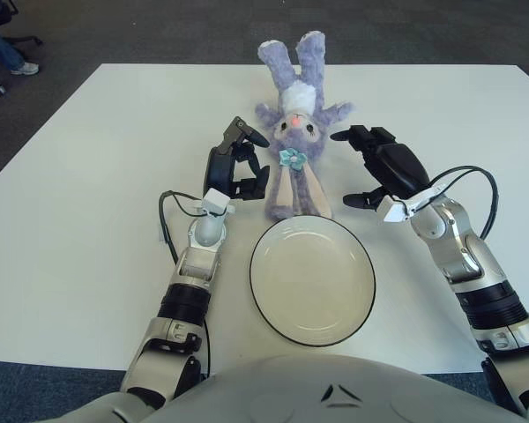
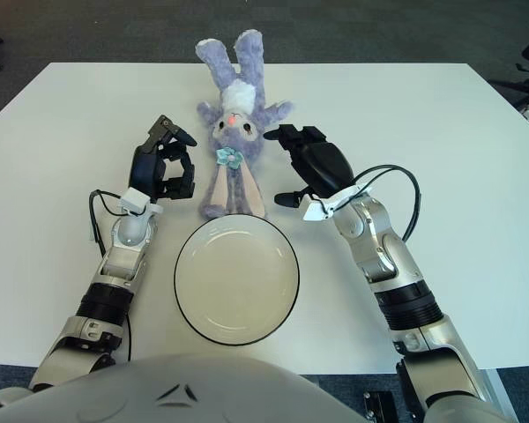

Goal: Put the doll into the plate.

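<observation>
White table (image 1: pixel 88 176) fills the frame, dark carpet (image 1: pixel 159 26) across the top, an office chair base in the upper left corner. The purple plush bunny (image 1: pixel 296 132) lies upper centre, feet just above the black-rimmed plate (image 1: pixel 313 278). Left hand (image 1: pixel 236 163) spread beside it, grasping nothing; right hand (image 1: pixel 381 163) also spread, clear of the toy.

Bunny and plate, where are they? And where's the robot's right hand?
bunny doll (image 1: pixel 293 150), left eye view, on its chest by the blue bow.
plate (image 1: pixel 313 280), left eye view, on its bare middle.
right hand (image 1: pixel 391 167), left eye view, on the black palm, open, beside the bunny.
</observation>
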You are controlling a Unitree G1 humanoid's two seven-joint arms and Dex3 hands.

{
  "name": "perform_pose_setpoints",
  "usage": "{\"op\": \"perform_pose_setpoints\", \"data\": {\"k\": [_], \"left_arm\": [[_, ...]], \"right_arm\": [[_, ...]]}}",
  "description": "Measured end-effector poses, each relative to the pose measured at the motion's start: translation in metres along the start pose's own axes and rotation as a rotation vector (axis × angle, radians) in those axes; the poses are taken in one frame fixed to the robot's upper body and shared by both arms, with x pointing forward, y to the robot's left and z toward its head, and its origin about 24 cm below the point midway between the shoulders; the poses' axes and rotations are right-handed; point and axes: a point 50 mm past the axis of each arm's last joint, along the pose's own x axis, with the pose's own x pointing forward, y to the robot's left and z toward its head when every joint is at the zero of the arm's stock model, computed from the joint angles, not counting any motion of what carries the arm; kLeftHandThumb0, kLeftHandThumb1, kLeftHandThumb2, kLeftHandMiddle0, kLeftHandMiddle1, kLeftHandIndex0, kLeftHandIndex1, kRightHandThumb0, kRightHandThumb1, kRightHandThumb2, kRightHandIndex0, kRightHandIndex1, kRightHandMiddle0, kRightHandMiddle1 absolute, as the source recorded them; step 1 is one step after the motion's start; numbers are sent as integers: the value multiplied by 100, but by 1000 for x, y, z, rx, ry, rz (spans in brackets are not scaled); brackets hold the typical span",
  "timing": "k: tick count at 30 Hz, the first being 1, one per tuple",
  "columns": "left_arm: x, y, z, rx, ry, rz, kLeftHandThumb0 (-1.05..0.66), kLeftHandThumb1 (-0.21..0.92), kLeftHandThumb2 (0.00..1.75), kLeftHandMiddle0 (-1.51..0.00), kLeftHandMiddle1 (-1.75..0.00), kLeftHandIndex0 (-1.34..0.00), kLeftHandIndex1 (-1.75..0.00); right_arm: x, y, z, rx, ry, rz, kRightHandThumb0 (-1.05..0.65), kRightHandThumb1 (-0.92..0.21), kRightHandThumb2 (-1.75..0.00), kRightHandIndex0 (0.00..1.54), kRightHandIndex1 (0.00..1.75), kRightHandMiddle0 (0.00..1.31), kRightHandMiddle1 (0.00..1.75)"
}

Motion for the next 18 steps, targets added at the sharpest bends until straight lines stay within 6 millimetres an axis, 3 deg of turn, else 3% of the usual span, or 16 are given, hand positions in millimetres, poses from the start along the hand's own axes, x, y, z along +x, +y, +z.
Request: {"op": "perform_pose_setpoints", "data": {"k": [4, 10, 14, 16, 18], "left_arm": [[0, 0, 0, 1, 0, 2, -42, 52, 107, -100, -175, -46, -175], [0, 1, 0, -1, -4, 3, -42, 51, 107, -99, -175, -46, -175], [0, 1, 1, -1, -10, 4, -42, 51, 107, -99, -175, -46, -175], [1, 1, 3, -2, -16, 5, -42, 51, 107, -99, -175, -46, -175], [1, 1, 3, -3, -20, 6, -42, 51, 107, -99, -175, -46, -175]], "right_arm": [[-3, 3, -1, 20, 7, 9, -18, -13, -119, 15, 90, 0, 87], [-10, 13, -7, 210, 83, 90, -25, -17, -118, 24, 96, 0, 102], [-12, 16, -13, 404, 157, 161, -39, -30, -106, 37, 104, 0, 104], [-13, 14, -15, 491, 201, 189, -44, -36, -101, 43, 115, 0, 102], [-14, 11, -17, 554, 233, 213, -50, -48, -92, 50, 129, 0, 97]]}}
